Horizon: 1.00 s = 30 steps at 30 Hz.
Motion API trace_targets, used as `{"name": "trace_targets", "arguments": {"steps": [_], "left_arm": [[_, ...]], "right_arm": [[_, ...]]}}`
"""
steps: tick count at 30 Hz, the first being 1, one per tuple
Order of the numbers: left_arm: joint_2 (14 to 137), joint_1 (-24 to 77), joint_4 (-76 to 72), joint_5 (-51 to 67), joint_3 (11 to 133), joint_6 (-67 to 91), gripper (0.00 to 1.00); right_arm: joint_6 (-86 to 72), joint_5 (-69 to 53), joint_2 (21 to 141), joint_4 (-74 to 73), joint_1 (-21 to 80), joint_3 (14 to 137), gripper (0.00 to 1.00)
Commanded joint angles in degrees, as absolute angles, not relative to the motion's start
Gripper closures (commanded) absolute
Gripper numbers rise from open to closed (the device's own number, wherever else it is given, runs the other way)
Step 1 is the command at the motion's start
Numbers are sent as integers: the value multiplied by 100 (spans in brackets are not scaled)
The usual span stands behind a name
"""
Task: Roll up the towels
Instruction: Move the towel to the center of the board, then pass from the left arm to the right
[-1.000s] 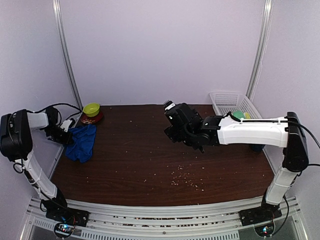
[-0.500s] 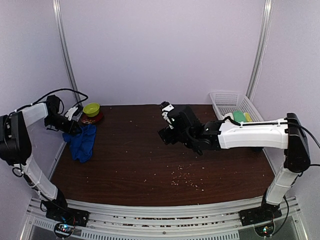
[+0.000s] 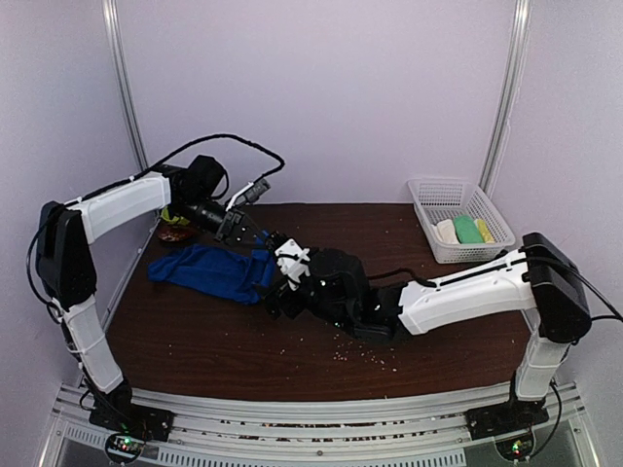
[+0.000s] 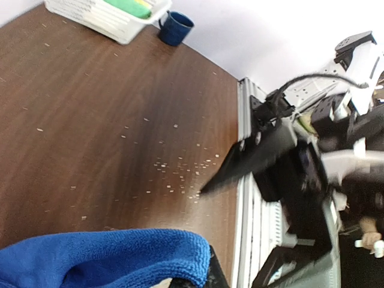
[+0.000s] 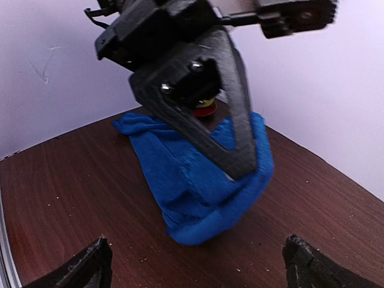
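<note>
Blue towel point(image 3: 209, 272) dragged centreward, pinched in left tool point(image 5: 239, 165); right tool point(image 5: 201, 264) spread near edge.

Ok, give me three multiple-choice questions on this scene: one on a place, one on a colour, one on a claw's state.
1. Where does the white basket stand?
A. far right of the table
B. table centre
C. near left edge
2. What colour is the towel in the left claw?
A. white
B. blue
C. green
3. How is the right claw?
A. shut on the towel
B. open, empty
C. shut on a mug
Answers: 1 A, it sits at the back by the right wall; 2 B, blue cloth is pinched in that claw; 3 B, its jaws stand wide apart, short of the towel.
</note>
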<state>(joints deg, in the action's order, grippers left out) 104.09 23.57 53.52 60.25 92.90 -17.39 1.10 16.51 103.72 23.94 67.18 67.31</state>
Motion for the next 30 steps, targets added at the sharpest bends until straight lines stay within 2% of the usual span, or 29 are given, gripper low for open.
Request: {"name": "trace_targets", "arguments": {"steps": [1, 7, 11, 13, 18, 20, 21, 23, 27, 30], "left_arm": [[10769, 2566, 5203, 6742, 9423, -1534, 100], [11023, 2711, 5133, 6774, 9448, -1575, 100], [11153, 2797, 5133, 6682, 9432, -1690, 100], [11237, 2852, 5155, 6654, 9435, -1769, 100], [11372, 2857, 5324, 6647, 9615, -1872, 100], [11371, 2862, 5326, 6675, 9668, -1872, 99], [11373, 2859, 5326, 6687, 9690, -1865, 99], [11372, 2865, 5327, 6733, 9744, -1853, 99], [11394, 2872, 5430, 6748, 9871, -1934, 98], [11452, 2882, 5625, 6760, 9982, -2100, 98]], "right_arm": [[127, 2296, 10887, 3228, 6846, 6914, 0], [352, 4134, 11552, 3159, 7031, 7436, 0], [606, 4346, 11607, 3727, 7014, 7118, 2], [714, 4357, 11581, 3822, 6996, 7024, 10], [852, 4153, 11385, 4089, 6959, 6683, 40], [925, 4031, 11355, 4168, 6949, 6601, 56], [959, 3969, 11359, 4194, 6944, 6594, 59], [998, 3813, 11366, 4227, 6930, 6591, 58], [943, 3551, 11386, 4193, 6917, 6669, 31], [923, 3596, 11510, 4052, 6898, 6869, 27]]}}
